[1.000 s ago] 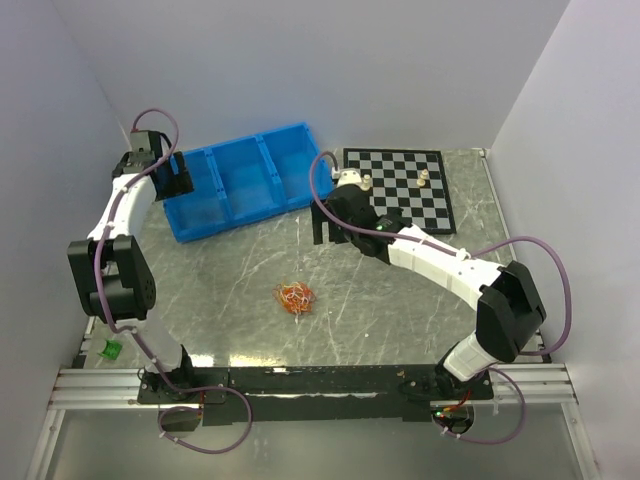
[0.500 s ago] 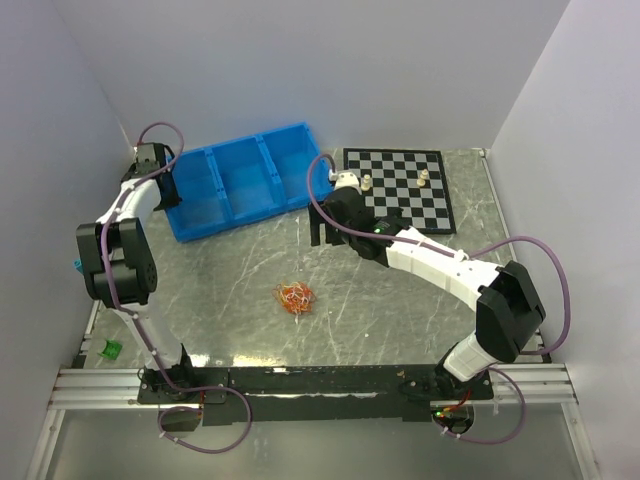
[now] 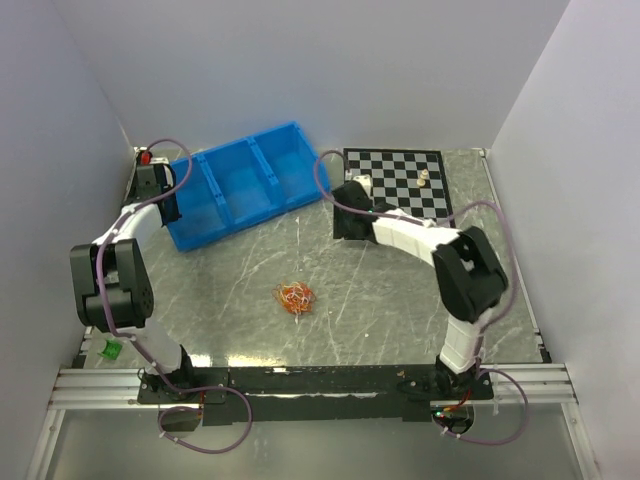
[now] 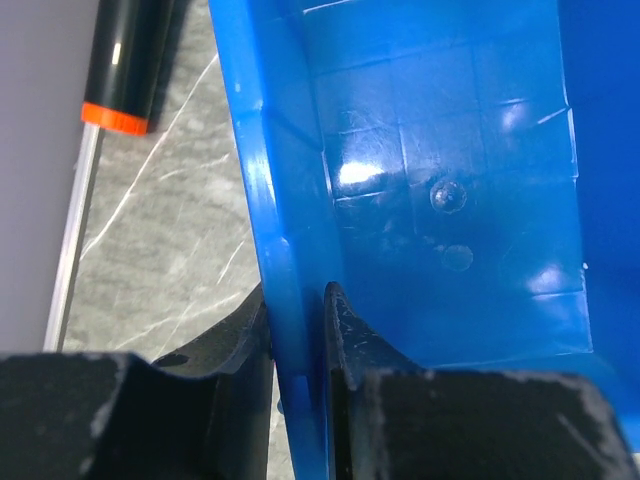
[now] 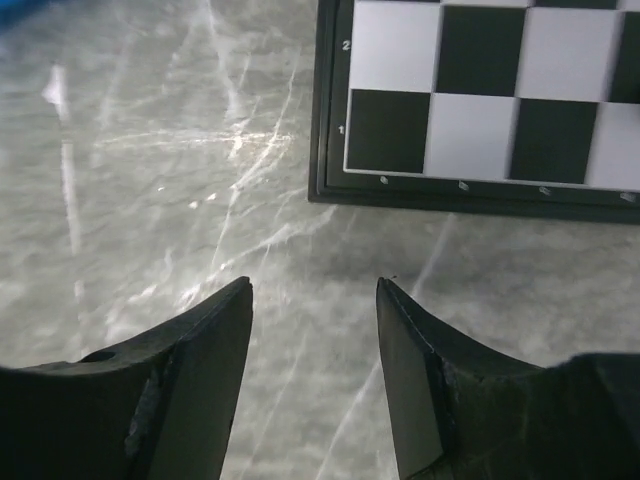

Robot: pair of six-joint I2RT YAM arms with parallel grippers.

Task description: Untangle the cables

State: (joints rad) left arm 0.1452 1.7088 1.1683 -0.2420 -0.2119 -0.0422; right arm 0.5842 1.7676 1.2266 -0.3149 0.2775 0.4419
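The cables lie as a small red, orange and white tangle on the marble table, in front of both arms and touched by neither. My left gripper is at the left end of the blue bin. In the left wrist view the left gripper is shut on the blue bin's side wall, one finger outside and one inside. My right gripper hovers near the chessboard's near-left corner. In the right wrist view the right gripper is open over bare table with nothing between its fingers.
A chessboard lies at the back right with a pale piece on it and another by its left edge. A black marker with an orange band lies beside the bin by the left wall. A green object sits at the near left.
The left gripper came down and closed on the bin's wall, and the bin shifted slightly left. The right arm folded back toward the chessboard and its jaws narrowed.
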